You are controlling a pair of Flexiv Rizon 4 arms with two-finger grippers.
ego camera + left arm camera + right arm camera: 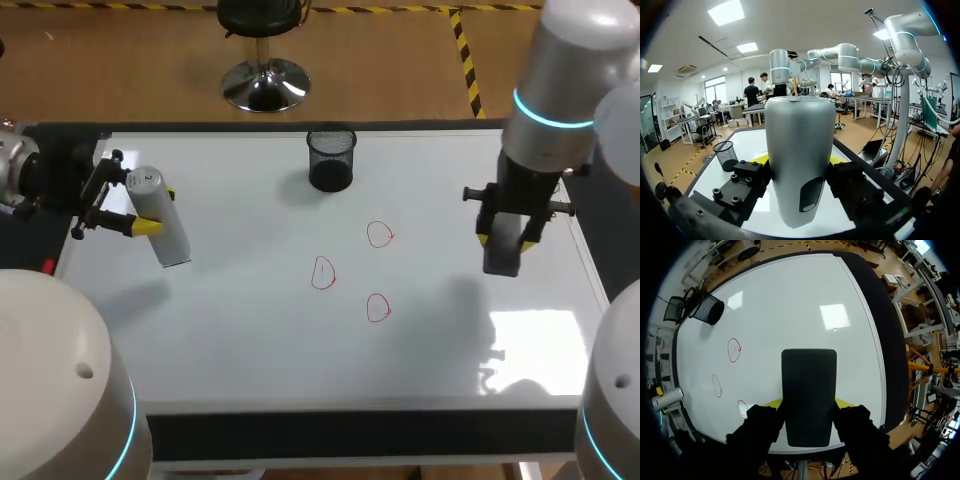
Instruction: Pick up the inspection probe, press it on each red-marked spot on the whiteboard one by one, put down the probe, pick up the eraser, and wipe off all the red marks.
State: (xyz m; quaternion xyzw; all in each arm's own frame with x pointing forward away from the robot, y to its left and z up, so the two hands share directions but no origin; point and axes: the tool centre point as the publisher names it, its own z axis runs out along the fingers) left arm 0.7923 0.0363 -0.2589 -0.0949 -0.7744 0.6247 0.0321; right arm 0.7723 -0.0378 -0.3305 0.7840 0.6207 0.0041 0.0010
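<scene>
Gripper, left (155, 210): jaws clamped on the inspection probe (168, 238) from two sides. The fingers run roughly level, out over the whiteboard (250, 340).
Probe axis: the grey cylinder stands roughly upright between the left jaws, crosswise to the fingers, with its lower end toward the board. Whether that end touches the board cannot be told.
First red mark (322, 272): ahead of the left fingertips, beyond the probe and well apart from it. It is the ring nearest those jaws.
Mesh cup (331, 158): ahead of the left jaws and off to one side of the line to the marks. Judged clear of the travel.
Second red mark (377, 307): farther ahead of the left jaws, just past the first ring.
Third red mark (380, 234): equally far ahead of the left jaws, and the ring nearest the right jaws.
Eraser (502, 258): black block between the right jaws, long axis along the fingers, free end down toward the board. All three rings lie off to one side of it, none beneath it.
Gripper, right (503, 238): jaws clamped on the eraser from two sides, fingers pointing down at the board.
Governing relation: the three rings lie between the two sets of jaws, under neither tool.
Step in hand (judgement): bringing the eraser toward the rings, with no ring pressed at this position.
Next move (judgement): carry the eraser on to the rings with the right arm, then lower. The left arm holds the probe still.
</scene>
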